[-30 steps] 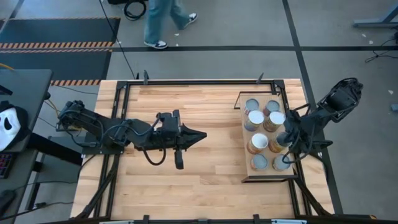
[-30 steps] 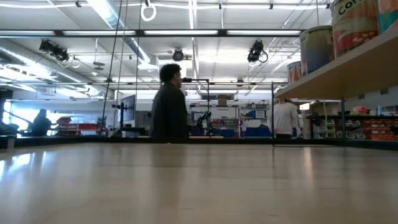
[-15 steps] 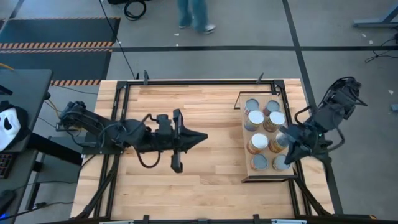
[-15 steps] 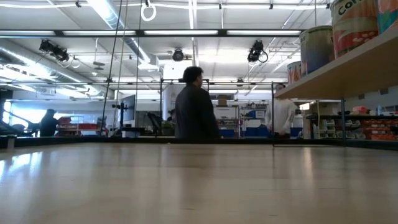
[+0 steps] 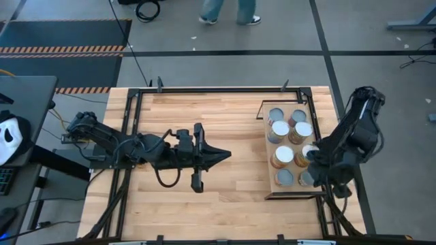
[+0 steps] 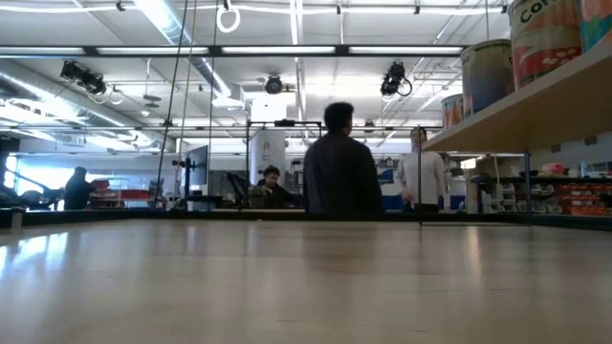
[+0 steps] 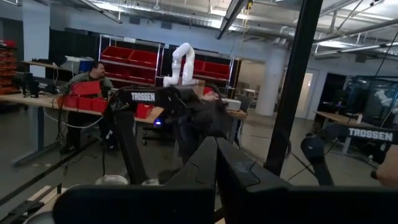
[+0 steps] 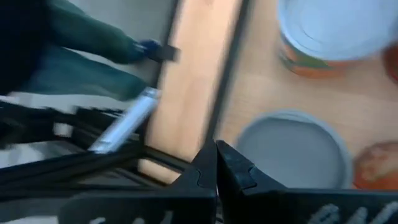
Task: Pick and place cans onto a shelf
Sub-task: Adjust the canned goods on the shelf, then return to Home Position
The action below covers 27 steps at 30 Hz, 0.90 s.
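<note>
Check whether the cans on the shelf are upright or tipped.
Upright: the cans on the shelf show round tops from above; two are partly hidden by the right arm.

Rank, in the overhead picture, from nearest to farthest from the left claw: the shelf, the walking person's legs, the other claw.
From the left gripper, shut, at mid-table:
1. The shelf, to the right, its near edge closest.
2. The right gripper, shut, over the shelf's right cans.
3. The person's legs, on the floor beyond the table.

A light plank table [image 5: 218,197] is carrying a small black-framed shelf [image 5: 269,189] beside the right gripper [image 5: 308,162], with cans [image 5: 280,128] standing on it.
</note>
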Available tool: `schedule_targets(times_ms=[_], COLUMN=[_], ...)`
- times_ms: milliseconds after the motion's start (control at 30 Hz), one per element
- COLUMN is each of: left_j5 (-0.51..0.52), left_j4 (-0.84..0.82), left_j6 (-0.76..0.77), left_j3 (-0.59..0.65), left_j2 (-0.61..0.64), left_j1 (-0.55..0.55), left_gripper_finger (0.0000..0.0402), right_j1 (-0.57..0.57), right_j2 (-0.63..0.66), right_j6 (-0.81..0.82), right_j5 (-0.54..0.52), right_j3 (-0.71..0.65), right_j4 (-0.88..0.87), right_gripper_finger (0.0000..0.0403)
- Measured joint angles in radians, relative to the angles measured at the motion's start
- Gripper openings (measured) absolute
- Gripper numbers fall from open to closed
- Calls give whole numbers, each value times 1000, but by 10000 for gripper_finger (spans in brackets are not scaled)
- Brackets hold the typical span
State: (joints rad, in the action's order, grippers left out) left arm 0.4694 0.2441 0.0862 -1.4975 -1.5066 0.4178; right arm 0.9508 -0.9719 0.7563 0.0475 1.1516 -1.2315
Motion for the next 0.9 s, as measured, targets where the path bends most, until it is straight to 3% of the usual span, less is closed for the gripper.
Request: schedule_targets(times_ms=[200, 600, 767, 833, 900], left_j5=[0, 0, 0, 0, 0], left_j4=[0, 0, 0, 0, 0], left_j6=[6, 6, 7, 7, 6], left_j3=[0, 0, 0, 0, 0], left_j2=[0, 0, 0, 0, 0], left_j1=[0, 0, 0, 0, 0], left_gripper_finger=[9, 9, 9, 9, 9], right_j1=[16, 15, 4, -7, -32], right_j2=[-55, -84, -79, -79, -79], right_j6=[9, 28, 33, 16, -13], right_j5=[-66, -137, -148, -222, -365], right_j3=[-15, -10, 109, 164, 204], right_j4=[-106, -120, -144, -147, -149], right_gripper_finger=[0, 1, 1, 1, 1])
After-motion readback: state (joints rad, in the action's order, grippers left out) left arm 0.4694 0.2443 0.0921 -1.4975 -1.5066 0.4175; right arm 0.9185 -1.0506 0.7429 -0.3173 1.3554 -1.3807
